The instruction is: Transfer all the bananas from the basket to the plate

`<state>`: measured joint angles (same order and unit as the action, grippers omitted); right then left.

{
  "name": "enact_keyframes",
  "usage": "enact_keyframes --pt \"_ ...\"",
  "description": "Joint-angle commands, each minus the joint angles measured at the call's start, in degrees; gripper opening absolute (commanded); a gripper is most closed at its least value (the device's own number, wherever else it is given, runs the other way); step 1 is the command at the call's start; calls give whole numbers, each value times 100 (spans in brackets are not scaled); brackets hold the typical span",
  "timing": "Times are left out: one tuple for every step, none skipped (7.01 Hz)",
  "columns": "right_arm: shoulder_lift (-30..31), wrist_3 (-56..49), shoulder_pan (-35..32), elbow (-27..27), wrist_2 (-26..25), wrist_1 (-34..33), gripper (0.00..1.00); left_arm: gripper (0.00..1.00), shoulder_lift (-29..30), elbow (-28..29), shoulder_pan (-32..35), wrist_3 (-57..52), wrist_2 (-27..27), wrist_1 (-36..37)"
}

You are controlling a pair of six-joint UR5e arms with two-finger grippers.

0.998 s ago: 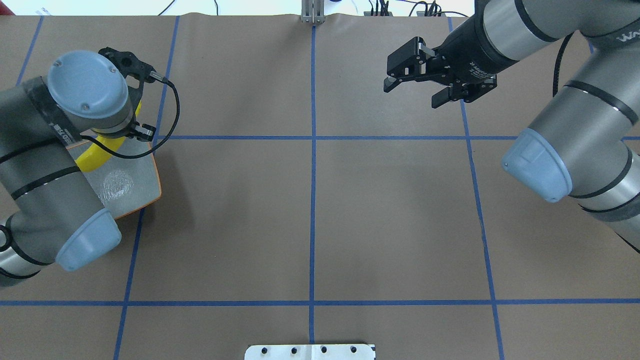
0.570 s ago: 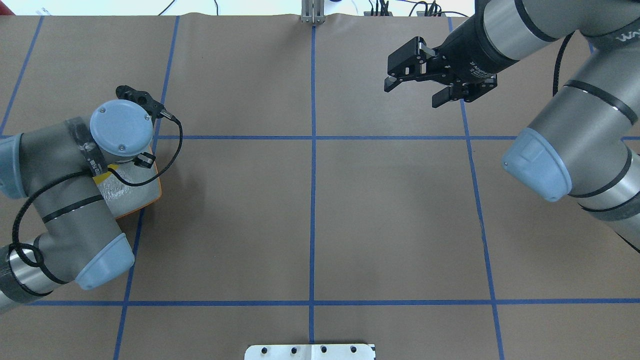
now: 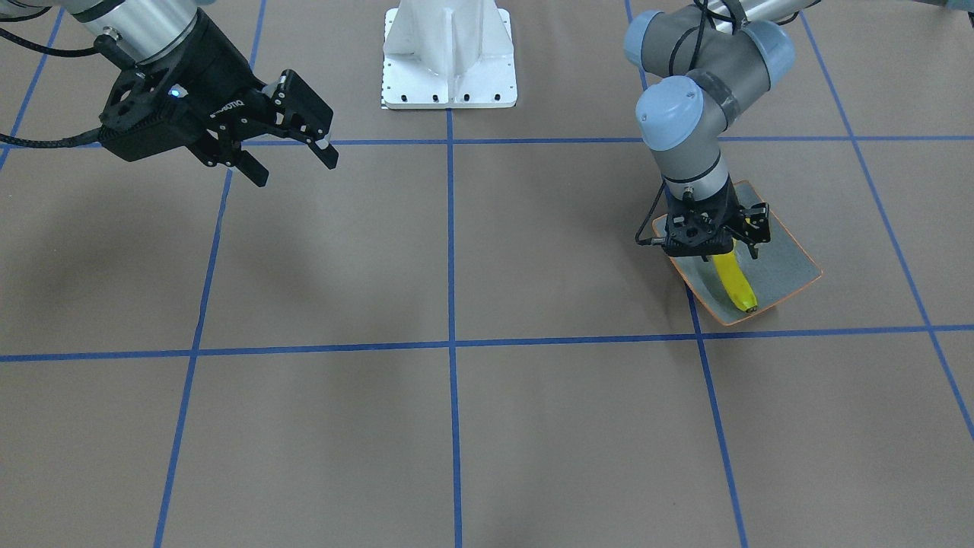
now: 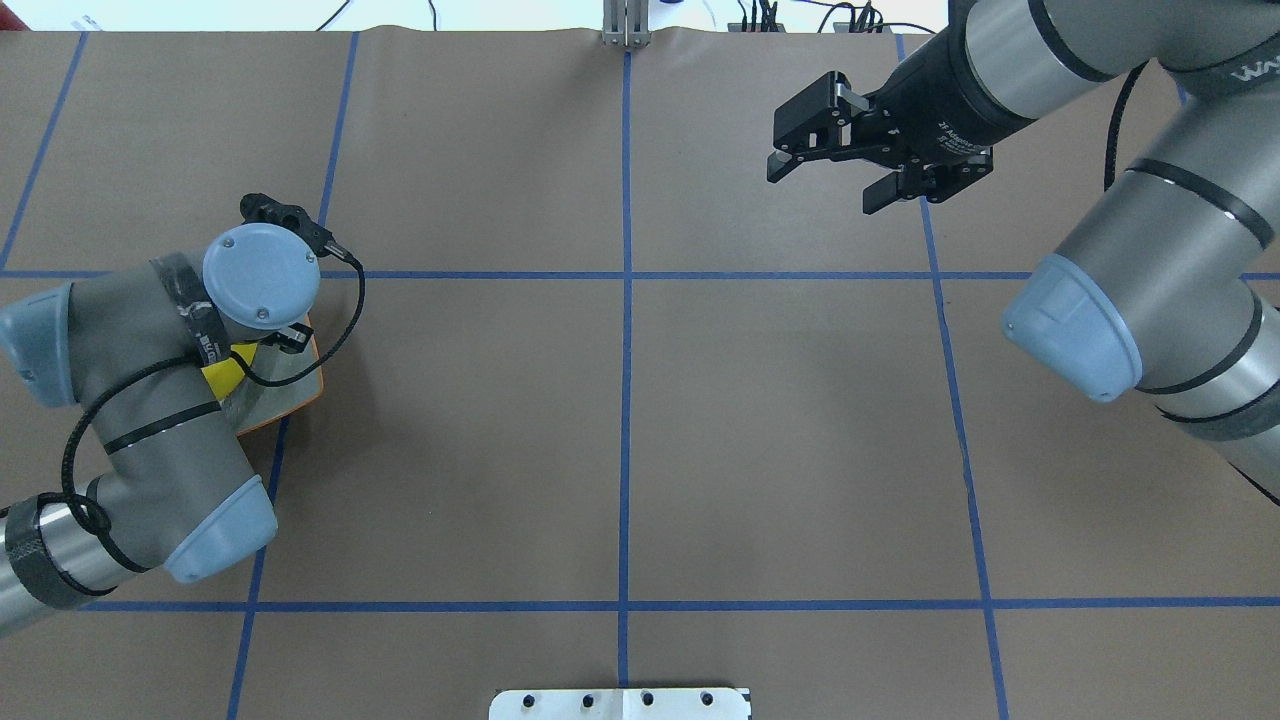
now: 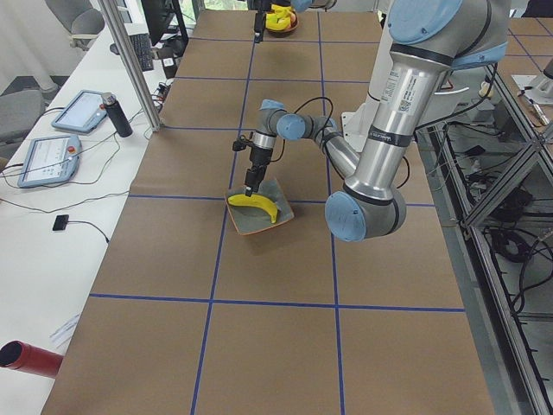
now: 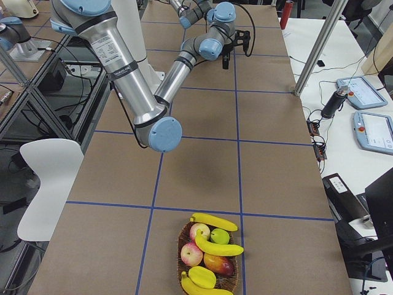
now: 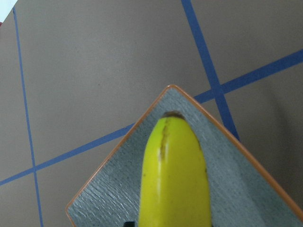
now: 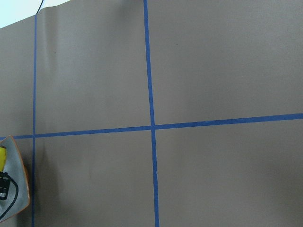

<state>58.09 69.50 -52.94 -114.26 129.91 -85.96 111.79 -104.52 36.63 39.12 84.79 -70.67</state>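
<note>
One yellow banana (image 3: 734,281) lies across the grey-blue plate (image 3: 787,266) with the orange rim. My left gripper (image 3: 715,237) slants down over the banana's near end and is shut on it. The left wrist view shows the banana (image 7: 175,179) close up over the plate (image 7: 109,189). In the overhead view my left arm hides most of the plate (image 4: 285,392) and banana (image 4: 225,375). My right gripper (image 4: 828,188) is open and empty, high over the table's far right. The basket (image 6: 209,261) holds more bananas (image 6: 219,248) at the table's right end.
The basket also holds apples (image 6: 191,252) and other fruit. The white robot base (image 3: 449,53) stands at the table's edge between the arms. A side desk with tablets (image 5: 47,160) and a black bottle (image 5: 117,117) runs along the far side.
My left arm has swung toward the robot and lowered over the plate with the banana, so it now covers more of the plate. The right arm has not moved.
</note>
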Motion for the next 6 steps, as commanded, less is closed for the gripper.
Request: enact_keyframes --pt "18 -94 -32 27 8 0 100 100 27 -216 132 -393 64 0" --pt "35 -260 -145 61 34 -26 100 100 88 -322 386 -422 273 -8" --pt "157 -627 -338 105 87 -61 100 100 184 -332 728 -431 1128 -26" --pt "385 -1074 -488 106 105 -79 100 100 464 -332 949 -405 1667 -26" --pt "666 -1479 -672 149 140 -88 100 100 640 -323 1142 -318 2221 -26" --pt "1043 -2179 -952 228 149 -88 100 100 834 -323 1309 -247 2783 -35"
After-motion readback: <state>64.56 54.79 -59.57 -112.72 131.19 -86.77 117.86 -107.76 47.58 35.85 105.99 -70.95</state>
